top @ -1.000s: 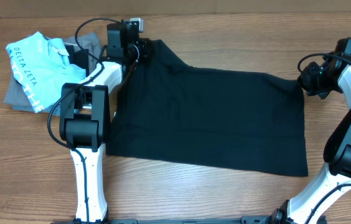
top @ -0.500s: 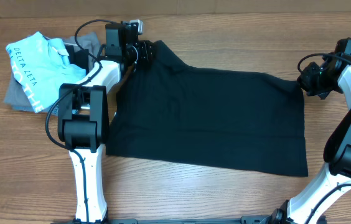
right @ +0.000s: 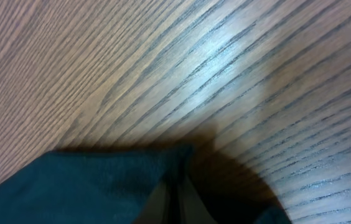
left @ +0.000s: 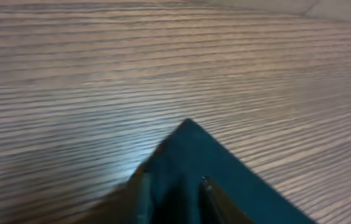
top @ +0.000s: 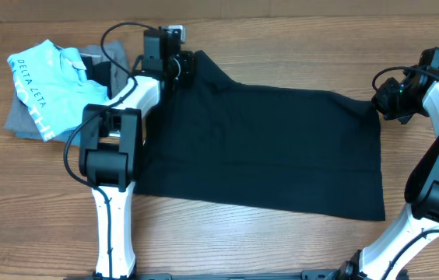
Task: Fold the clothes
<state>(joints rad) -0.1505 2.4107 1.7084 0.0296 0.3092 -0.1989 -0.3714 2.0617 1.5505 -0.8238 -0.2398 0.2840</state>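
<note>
Left fingers (left: pixel 139 199): astride the clothes' (top: pixel 266 148) far corner; whether gripping, cannot tell.
Right fingers (right: pixel 155 205): pressed together, pinching the other far corner, probably to lift that edge.

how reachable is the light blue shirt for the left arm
Likely yes: the light blue shirt lies near the left gripper with no obstacle between, though the gripper is at the black garment.

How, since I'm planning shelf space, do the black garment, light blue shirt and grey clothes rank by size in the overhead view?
Largest: black garment, by far.
Next: light blue shirt, crumpled.
Smallest as seen: grey clothes. The shirt lies over much of them, so their true size is unsure.
</note>
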